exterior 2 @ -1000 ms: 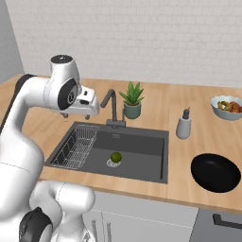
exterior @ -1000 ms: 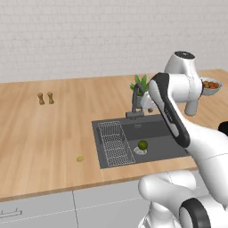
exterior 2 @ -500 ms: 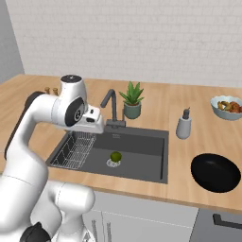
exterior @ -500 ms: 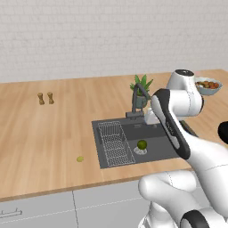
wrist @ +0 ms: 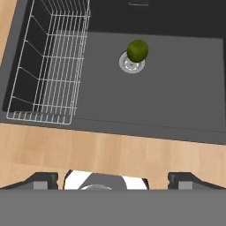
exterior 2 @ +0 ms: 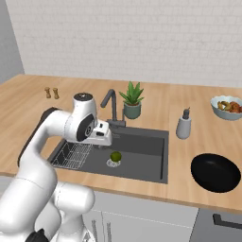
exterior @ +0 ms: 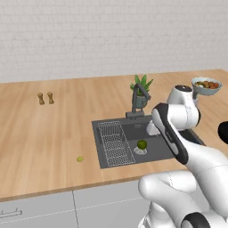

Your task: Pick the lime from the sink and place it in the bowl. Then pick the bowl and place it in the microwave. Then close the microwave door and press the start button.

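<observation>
The lime [wrist: 137, 50] is a glossy green ball resting on the round drain in the dark sink [wrist: 167, 88]. It also shows as the lime [exterior: 142, 144] and the lime [exterior 2: 116, 156] in the base views. My gripper [wrist: 113, 181] hovers over the sink's front rim, open and holding nothing, with the lime well ahead of its tips. In the right base view the gripper [exterior 2: 101, 138] hangs above the sink [exterior 2: 146, 151], just left of the lime. The black bowl [exterior 2: 215, 172] sits on the counter right of the sink. The microwave is out of view.
A wire rack [wrist: 48, 62] fills the sink's left part. Behind the basin stand a dark faucet [exterior 2: 111, 106] and a potted plant [exterior 2: 132, 100]. A soap bottle [exterior 2: 183, 125], a fruit bowl [exterior 2: 228, 108], two shakers [exterior: 45, 98] and a pale green bit [exterior: 79, 158] are on the counter.
The arm has swung down and forward, bringing the hand low over the sink near the lime. The jaws stay open. The lime has not moved.
</observation>
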